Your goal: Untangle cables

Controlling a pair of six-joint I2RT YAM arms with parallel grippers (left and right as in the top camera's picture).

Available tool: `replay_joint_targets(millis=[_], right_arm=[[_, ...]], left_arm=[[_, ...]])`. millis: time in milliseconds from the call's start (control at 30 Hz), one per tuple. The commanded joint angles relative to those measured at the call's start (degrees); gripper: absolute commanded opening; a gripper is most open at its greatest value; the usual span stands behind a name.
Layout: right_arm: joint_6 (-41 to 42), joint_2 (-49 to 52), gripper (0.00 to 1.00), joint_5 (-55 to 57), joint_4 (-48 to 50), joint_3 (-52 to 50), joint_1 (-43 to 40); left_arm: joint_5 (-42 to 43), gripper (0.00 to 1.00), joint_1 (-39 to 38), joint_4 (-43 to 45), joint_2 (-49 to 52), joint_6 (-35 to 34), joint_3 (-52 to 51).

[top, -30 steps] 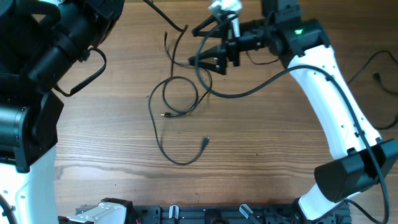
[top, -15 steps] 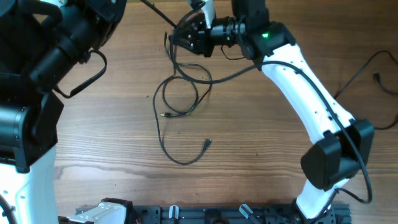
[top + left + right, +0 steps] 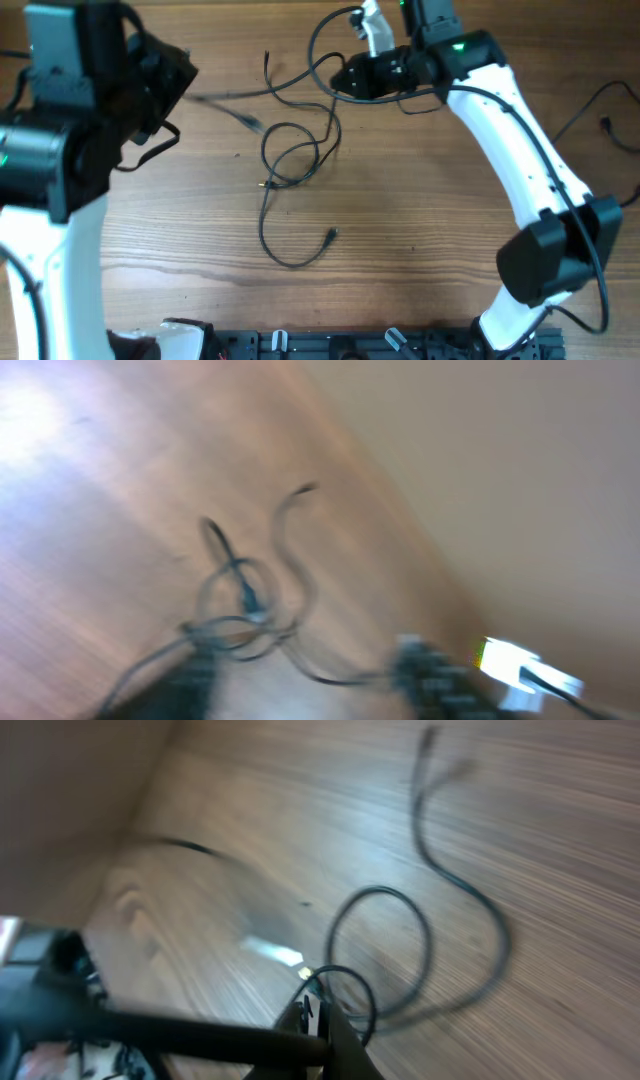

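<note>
My right gripper sat at the table's far side, fingers pinched on a strand of the cables, raised, I'd say, so the loops could fall open. The bunch lay mid-table just below it, with one plug trailing nearer me. A blurred strand ran out toward my left gripper, probably just released. That gripper was opening, not clamped.

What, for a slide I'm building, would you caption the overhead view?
Loose tangle of thin black cables on a wooden table, with the right gripper at the tangle's top edge.
</note>
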Motion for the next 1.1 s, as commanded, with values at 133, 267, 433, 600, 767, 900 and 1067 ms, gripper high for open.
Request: replay_joint_targets(millis=[133, 267, 433, 600, 767, 900, 1067], right_arm=[[5.33, -17.64, 0.04, 4.94, -0.55, 5.05, -9.73], [5.2, -21.75, 0.04, 7.74, -2.1, 10.93, -15.98], [4.5, -20.57, 0.04, 16.96, 6.95, 13.22, -23.34], [2.45, -12.55, 0.04, 25.07, 17.27, 13.2, -27.5], [3.1, -0.83, 0.04, 32.98, 18.16, 13.2, -31.47], [4.11, 7.61, 0.04, 34.34, 15.82, 13.2, -36.04], [3.45, 14.03, 0.04, 35.17, 10.82, 12.9, -38.8]], left_arm=[[-5.07, 1.0, 0.31, -2.1, 8.41, 4.9, 0.24], [-5.09, 1.0, 0.31, -1.53, 9.51, 4.94, 0.24], [-5.09, 1.0, 0.31, -1.03, 9.6, 5.99, 0.24], [-5.07, 1.0, 0.31, -1.01, 9.6, 5.99, 0.24], [-5.07, 1.0, 0.31, -1.01, 9.6, 5.97, 0.24], [-5.07, 1.0, 0.31, -0.83, 9.6, 5.97, 0.24], [-5.05, 1.0, 0.31, 0.35, 9.6, 5.95, 0.24]])
